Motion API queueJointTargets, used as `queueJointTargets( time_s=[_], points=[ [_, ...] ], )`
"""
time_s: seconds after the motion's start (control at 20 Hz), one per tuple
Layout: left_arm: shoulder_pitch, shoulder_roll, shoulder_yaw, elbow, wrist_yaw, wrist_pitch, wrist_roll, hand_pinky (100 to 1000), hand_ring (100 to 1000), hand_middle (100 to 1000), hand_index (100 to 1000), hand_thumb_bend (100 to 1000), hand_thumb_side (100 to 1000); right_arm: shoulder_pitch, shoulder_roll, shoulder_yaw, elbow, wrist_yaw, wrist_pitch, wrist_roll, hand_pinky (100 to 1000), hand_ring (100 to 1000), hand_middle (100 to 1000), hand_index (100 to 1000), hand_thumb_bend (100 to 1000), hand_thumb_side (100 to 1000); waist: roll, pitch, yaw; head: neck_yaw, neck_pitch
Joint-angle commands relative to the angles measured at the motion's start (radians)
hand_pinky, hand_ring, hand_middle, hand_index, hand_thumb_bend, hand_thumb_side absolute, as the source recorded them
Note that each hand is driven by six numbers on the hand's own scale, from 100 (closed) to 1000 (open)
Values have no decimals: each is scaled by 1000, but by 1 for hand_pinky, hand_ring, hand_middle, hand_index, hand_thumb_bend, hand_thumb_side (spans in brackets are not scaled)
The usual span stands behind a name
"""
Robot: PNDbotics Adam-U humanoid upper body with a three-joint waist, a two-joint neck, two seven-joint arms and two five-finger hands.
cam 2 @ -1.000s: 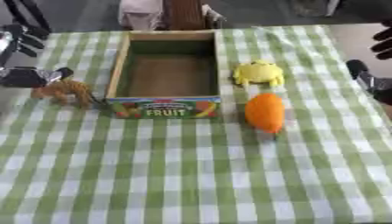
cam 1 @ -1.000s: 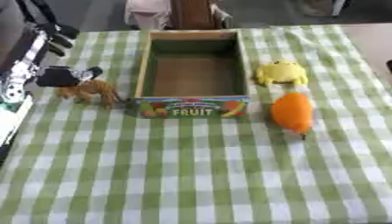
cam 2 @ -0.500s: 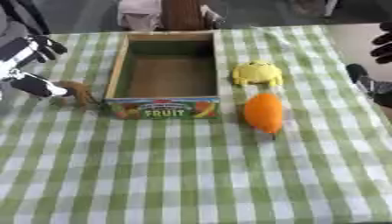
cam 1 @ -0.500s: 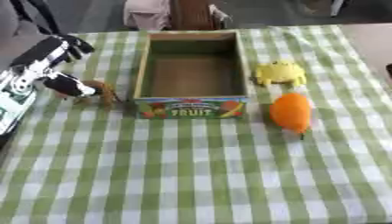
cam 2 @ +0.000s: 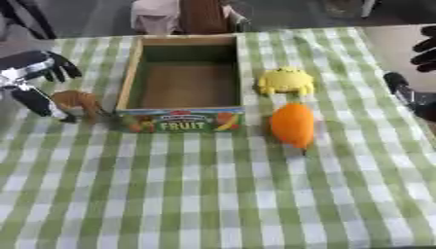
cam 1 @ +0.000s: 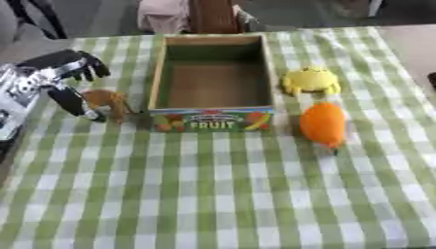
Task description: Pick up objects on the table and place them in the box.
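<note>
Brown toy animal [cam 1: 105, 102] standing on the green-and-white checked tablecloth [cam 1: 221, 194], just outside the box's left wall, near its front corner. Left hand [cam 1: 53, 78] right at it from the left: thumb reaching down alongside the toy's near flank, touching or nearly so, dark fingers [cam 1: 83, 63] spread apart above and behind it, not closed round the toy; contact hard to confirm in this soft view. Toy's far side, away from the fingers, close to the wooden box [cam 1: 162, 78], open-topped, nothing visible inside, front panel printed with fruit pictures and the word FRUIT. Beyond the box, well apart from the left fingers, a yellow toy [cam 2: 286, 80] lying beside the box's right wall, and nearer the viewer an orange fruit-shaped toy [cam 2: 292, 123] just right of the box's front corner, long axis running roughly front to back. Right hand [cam 2: 426, 46] showing only at the right edge of the right eye view, off the cloth's corner, dark fingers partly cut off; whether straight or curled cannot be told. A dark part of the right arm [cam 2: 402, 90] lower on that same edge, clear of the yellow toy and the orange one.
</note>
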Motion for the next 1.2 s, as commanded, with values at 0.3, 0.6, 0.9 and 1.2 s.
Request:
queueJointTargets(
  time_s=[0.3, 0.6, 0.9, 1.2],
  points=[
    [-60, -66, 12, 121, -109, 9, 112, 686, 665, 653, 772, 663, 141, -9, -10, -8, -7, 2, -2, 3, 635, 641, 630, 810, 405, 100, -5, -14, -2, -1, -7],
    [-60, -74, 25, 129, -105, 4, 141, 595, 440, 396, 609, 351, 183, -5, -10, -12, -4, 1, -2, 0, 635, 640, 630, 810, 404, 100, -7, -15, -5, -4, -9],
    [-68, -42, 33, 39, -42, 3, 91, 568, 386, 328, 546, 297, 183, -5, -10, -12, -1, 1, -1, -1, 634, 639, 630, 810, 404, 100, -1, -18, -4, -5, -9],
    [-121, -31, 22, -25, 13, 8, 56, 561, 380, 322, 540, 298, 182, 1, -11, -14, 4, 1, -2, -1, 634, 638, 630, 810, 404, 100, -4, -29, -6, -6, -6]
  ],
)
